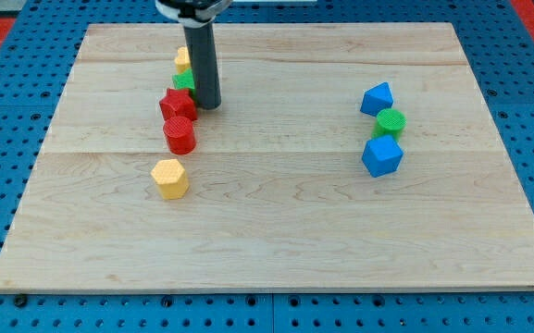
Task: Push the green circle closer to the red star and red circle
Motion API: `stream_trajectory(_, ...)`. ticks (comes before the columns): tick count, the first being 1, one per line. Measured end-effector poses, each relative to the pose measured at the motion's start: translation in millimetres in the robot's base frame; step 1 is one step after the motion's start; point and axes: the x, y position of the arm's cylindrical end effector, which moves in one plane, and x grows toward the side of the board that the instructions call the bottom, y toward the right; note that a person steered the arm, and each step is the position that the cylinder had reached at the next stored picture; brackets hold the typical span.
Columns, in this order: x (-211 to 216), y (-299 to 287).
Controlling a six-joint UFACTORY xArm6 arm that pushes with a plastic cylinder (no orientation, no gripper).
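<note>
The red star (177, 104) lies at the view's upper left, with the red circle (180, 135) just below it. A green circle (391, 121) sits at the view's right, wedged between two blue blocks. Another green block (183, 81) touches the red star's top edge; the rod partly hides it and I cannot make out its shape. My tip (209, 105) rests on the board right beside the red star's right side and just below-right of that green block.
A yellow block (182, 57) sits above the green block, partly behind the rod. A yellow hexagon (169, 178) lies below the red circle. A blue block (377, 98) and a blue cube (382, 155) flank the right green circle. The wooden board (276, 240) stands on a blue pegboard.
</note>
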Motion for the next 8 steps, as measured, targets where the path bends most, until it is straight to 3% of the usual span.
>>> stream_trajectory(1, -16, 26)
stream_trajectory(2, -50, 17)
stream_trajectory(3, -36, -7)
stream_trajectory(4, -26, 16)
stream_trajectory(5, -43, 120)
stream_trajectory(6, -16, 183)
stream_trajectory(7, -72, 191)
stream_trajectory(8, -93, 255)
